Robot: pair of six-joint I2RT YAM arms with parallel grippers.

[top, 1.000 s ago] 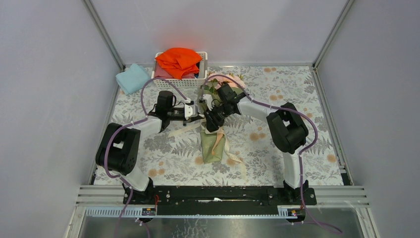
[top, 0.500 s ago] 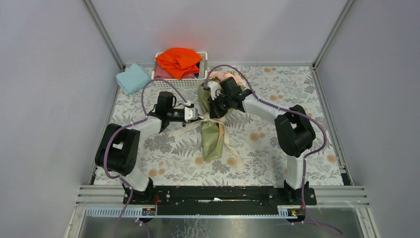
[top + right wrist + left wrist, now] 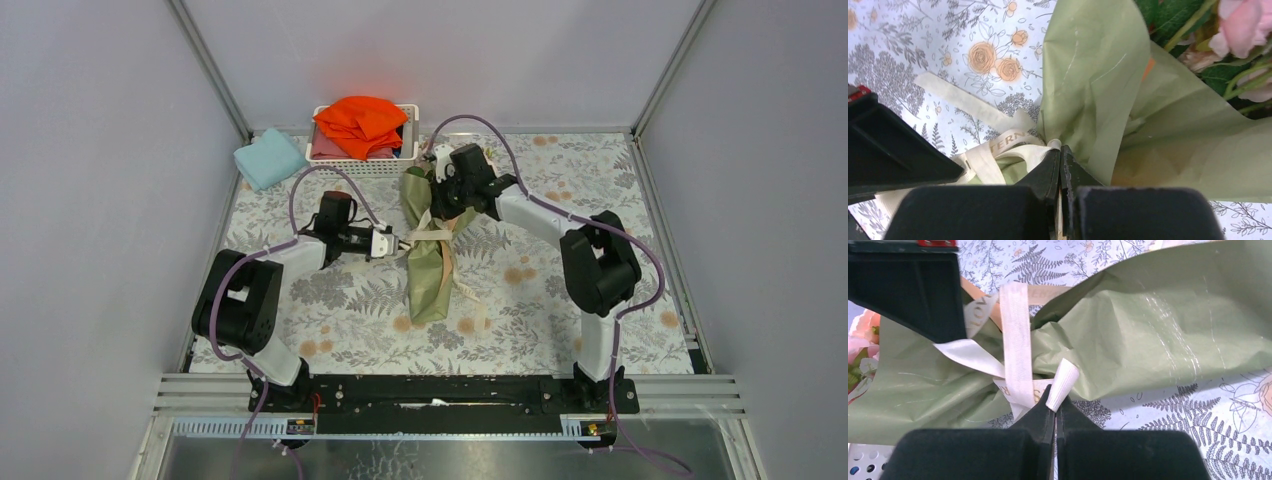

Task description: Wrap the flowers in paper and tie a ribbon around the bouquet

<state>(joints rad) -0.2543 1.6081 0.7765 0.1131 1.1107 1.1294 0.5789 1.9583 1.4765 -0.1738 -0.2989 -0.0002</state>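
1. A blue cloth point(image 3: 268, 158) lies at the far left corner of the table point(image 3: 320, 320), just beside a white basket point(image 3: 365, 165).
2. The basket stands at the table's far edge and holds an orange cloth point(image 3: 360, 122) heaped above its rim.
3. My left jaws are pressed together and pinch one end of the ribbon point(image 3: 1015, 340). They sit just left of the bouquet point(image 3: 428, 270), level with its waist, and the pinched end stands up between the tips.
4. The ribbon goes round the bouquet's gathered waist and crosses over itself there. From above, loose cream lengths lie on the table just right of the bouquet's lower half.
5. The bouquet lies near the middle of the table, with its wide end toward the basket and its narrow tail toward my bases. The paper point(image 3: 1088, 75) shows its olive face outward and is creased and drawn in where the ribbon binds it. A sliver of peach shows inside the fold.
6. My right jaws are pressed together too, gripping a fold of ribbon at the waist. They are over the bouquet's middle, just beyond the waist.
7. The flowers point(image 3: 1243, 30) sit in the wide end, pink blooms above green leaves and stems. From above, my right arm point(image 3: 540, 220) hides most of them.
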